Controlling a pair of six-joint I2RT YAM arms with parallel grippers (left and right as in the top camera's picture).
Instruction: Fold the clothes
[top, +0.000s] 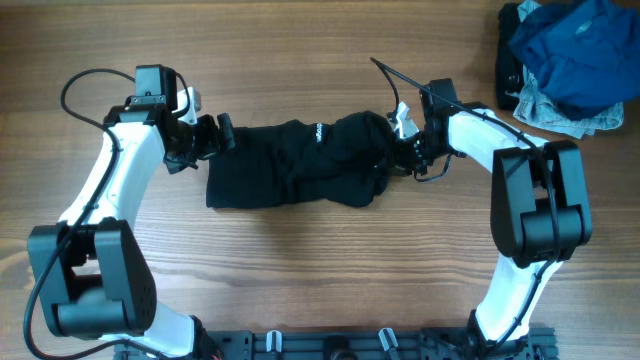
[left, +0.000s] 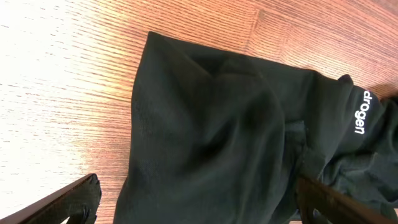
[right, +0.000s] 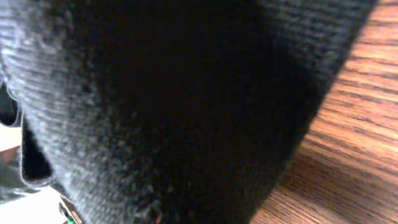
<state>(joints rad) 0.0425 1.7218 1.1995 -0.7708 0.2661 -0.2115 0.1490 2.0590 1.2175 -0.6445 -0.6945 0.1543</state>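
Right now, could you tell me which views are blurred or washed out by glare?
Overhead: sharp and evenly lit, though the black garment swallows fold detail. Left wrist: glare whitens the table at upper left; garment lettering is readable. Right wrist: garment nearly fills the frame, too close, soft.

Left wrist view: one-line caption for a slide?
Open left pincer over the edge of a black garment on a wooden table.

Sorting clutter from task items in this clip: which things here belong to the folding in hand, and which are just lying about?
In hand: black garment; left tool at one end of it; right tool at the other.
Lying about: pile of blue clothes, off in the corner, untouched.
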